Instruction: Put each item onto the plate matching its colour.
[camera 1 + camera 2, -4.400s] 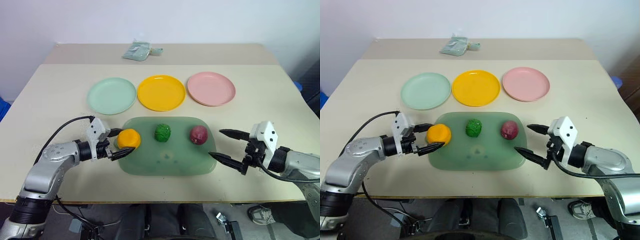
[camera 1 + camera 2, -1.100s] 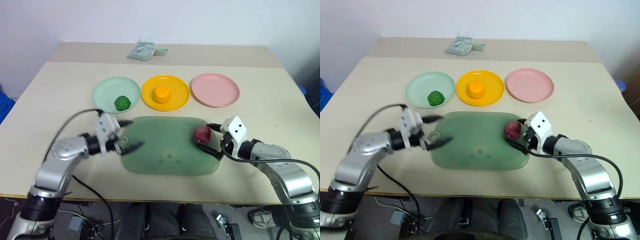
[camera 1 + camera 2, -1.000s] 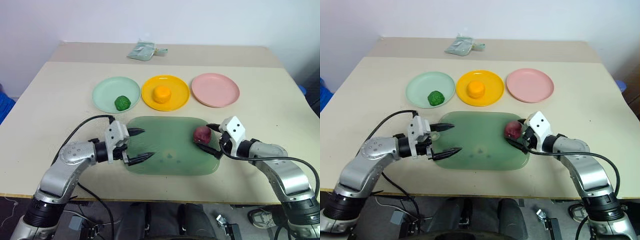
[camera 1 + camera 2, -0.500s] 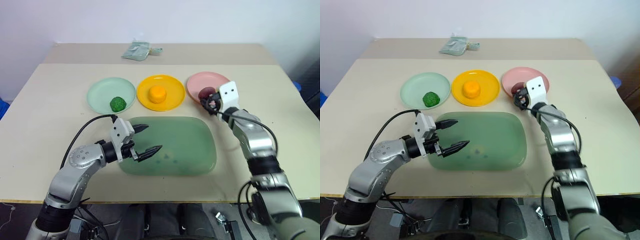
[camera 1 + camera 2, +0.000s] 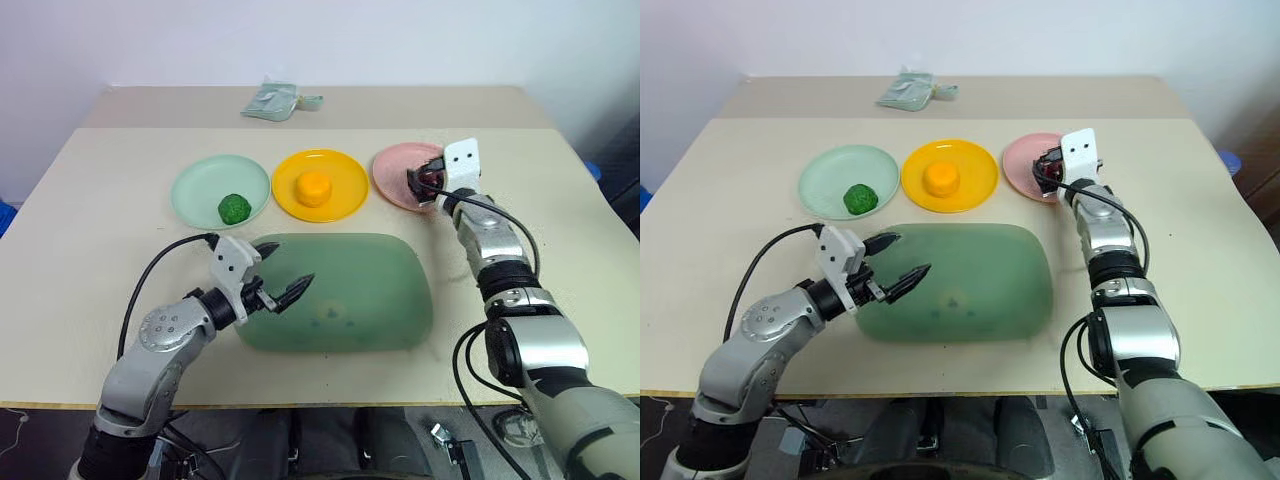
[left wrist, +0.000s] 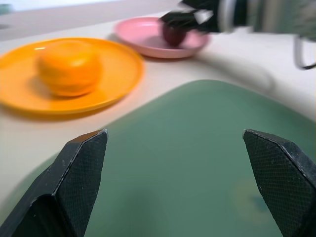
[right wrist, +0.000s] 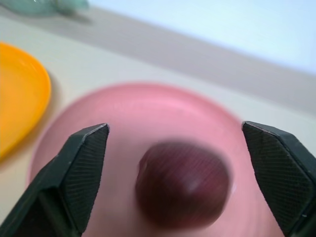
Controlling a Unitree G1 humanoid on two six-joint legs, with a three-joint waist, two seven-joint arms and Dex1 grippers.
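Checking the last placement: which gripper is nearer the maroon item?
Right. The right gripper stands open around the maroon item on the pink plate; the left gripper hovers over the green tray, well short of it.

A beige table (image 5: 90, 230) against white wall (image 5: 330, 40).

Maroon toy food (image 7: 183, 183) on pink plate (image 7: 128, 118), jaws apart

Left gripper (image 5: 283, 283) held low with elbow bent, jaws spread wide and level; right gripper (image 7: 177, 182) stretched far forward on an extended arm, jaws likewise wide apart.
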